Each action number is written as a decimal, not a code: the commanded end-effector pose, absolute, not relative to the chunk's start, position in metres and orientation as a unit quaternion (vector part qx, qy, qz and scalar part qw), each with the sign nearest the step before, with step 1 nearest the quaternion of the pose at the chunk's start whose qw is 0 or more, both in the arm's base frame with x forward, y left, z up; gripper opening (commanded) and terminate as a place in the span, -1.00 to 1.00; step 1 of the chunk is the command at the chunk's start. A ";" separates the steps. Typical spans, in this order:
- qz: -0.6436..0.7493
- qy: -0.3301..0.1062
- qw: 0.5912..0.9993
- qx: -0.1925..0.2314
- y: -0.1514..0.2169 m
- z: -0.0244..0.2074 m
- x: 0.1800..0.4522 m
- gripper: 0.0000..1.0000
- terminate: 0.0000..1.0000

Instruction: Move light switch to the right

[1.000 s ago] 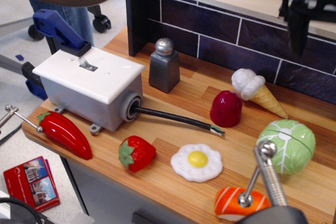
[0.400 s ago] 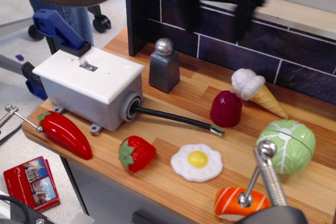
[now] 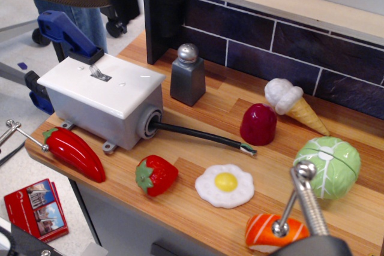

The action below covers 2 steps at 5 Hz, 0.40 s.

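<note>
The light switch (image 3: 98, 71) is a small silvery toggle lever sticking out of a white plate (image 3: 120, 85) on a grey box (image 3: 102, 119) at the left end of the wooden counter. A black cable (image 3: 201, 136) leaves the box to the right. My gripper (image 3: 144, 1) is a dark, motion-blurred shape at the top left, high above and behind the box. Its two fingers stand wide apart and hold nothing. It is clear of the lever.
A grey salt shaker (image 3: 188, 75) stands just right of the box. Toy pepper (image 3: 75, 154), strawberry (image 3: 156, 175), fried egg (image 3: 225, 186), red piece (image 3: 258, 124), ice cream (image 3: 294, 105), cabbage (image 3: 327, 166) and sushi (image 3: 264, 235) lie around. A blue clamp (image 3: 69, 37) grips the left edge. A dark brick wall (image 3: 288, 40) backs the counter.
My gripper has swept left along the top of the view, from the far right to above the switch box. Nothing on the counter has moved.
</note>
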<state>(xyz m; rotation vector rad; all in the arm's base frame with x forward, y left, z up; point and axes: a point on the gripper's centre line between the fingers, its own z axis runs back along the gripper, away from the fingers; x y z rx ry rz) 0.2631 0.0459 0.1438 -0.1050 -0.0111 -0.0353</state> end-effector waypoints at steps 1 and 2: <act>-0.033 -0.032 0.999 -0.022 0.085 0.145 0.255 1.00 -1.00; -0.037 -0.034 0.999 0.007 0.101 0.128 0.253 1.00 -1.00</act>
